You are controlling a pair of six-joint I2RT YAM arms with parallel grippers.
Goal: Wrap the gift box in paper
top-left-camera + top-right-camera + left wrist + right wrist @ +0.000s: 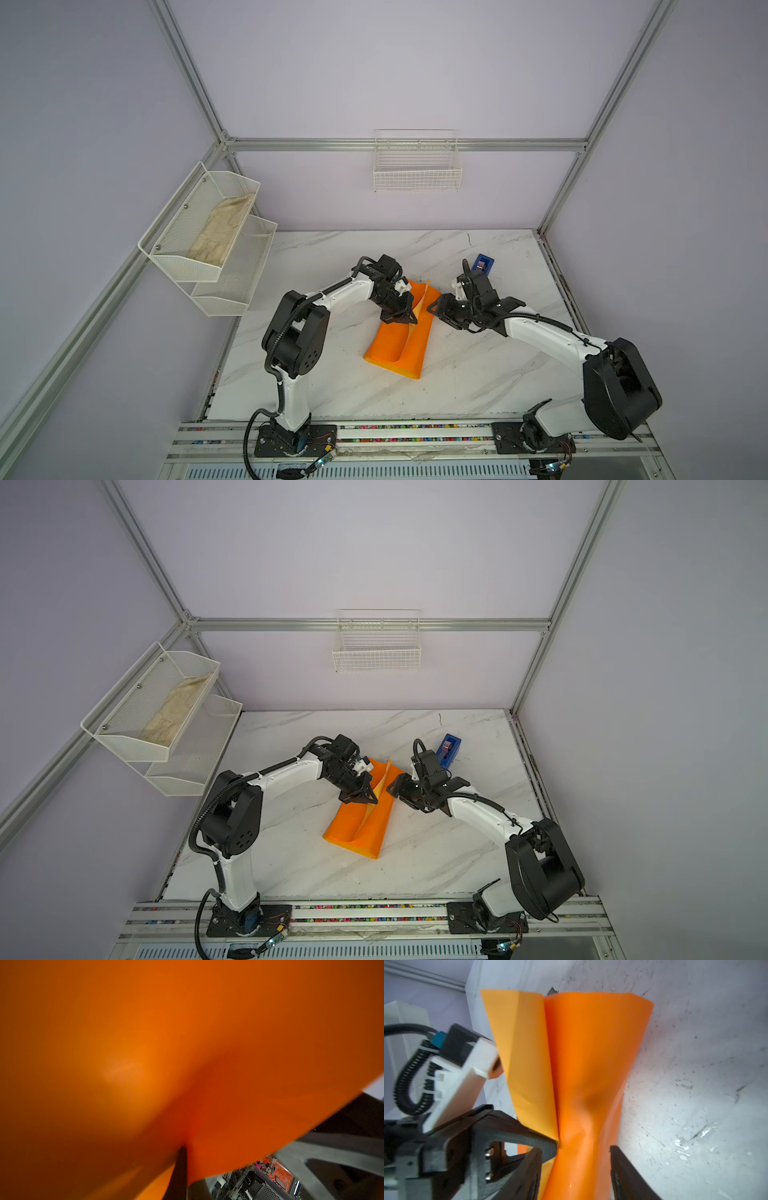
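Observation:
The orange paper (pixel 395 349) (pixel 357 833) lies mid-table, its two sides folded up into a trough. My left gripper (pixel 409 318) (pixel 370 798) is shut on the raised edges where they meet at the top. In the left wrist view the paper (pixel 145 1043) fills nearly the whole frame above one dark fingertip (pixel 182 1151). My right gripper (pixel 434 309) (pixel 392 789) (pixel 576 1150) is open, one finger on each side of the paper (pixel 591 1064) fold, close against it. The left gripper (pixel 555 1142) pinches the seam beside it. The gift box is hidden.
A blue tape dispenser (pixel 484 266) (pixel 449 750) stands on the marble table behind my right arm. A white wire basket (pixel 417 174) hangs on the back wall. A two-tier mesh shelf (pixel 208 232) holding a cloth is mounted on the left wall.

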